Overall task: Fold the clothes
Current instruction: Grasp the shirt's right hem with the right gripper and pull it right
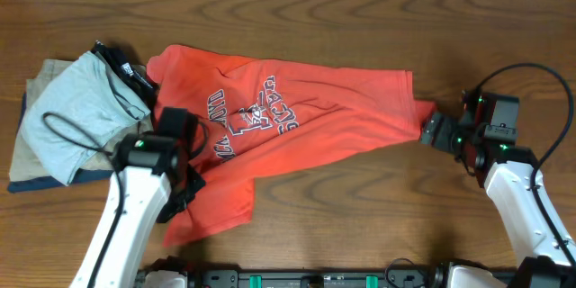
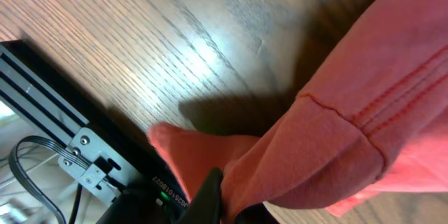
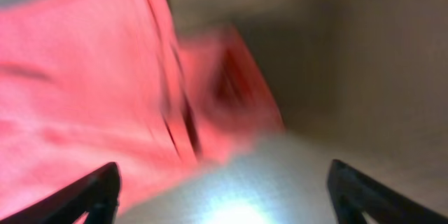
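Likely flattening T-shirt (image 1: 306,117) | my left gripper (image 2: 231,206) pinches hem | my right gripper (image 3: 224,185) spread | next: grip right corner.

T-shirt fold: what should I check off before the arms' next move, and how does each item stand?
1. Left gripper pinching the T-shirt: ok.
2. Right gripper holding cloth: not ok, jaws open beside the T-shirt's corner.
3. T-shirt lying flat: not ok, wrinkled.
4. T-shirt apart from grey garment: cannot tell, cable covers the border.
5. Right wrist view sharp: not ok, blurred.
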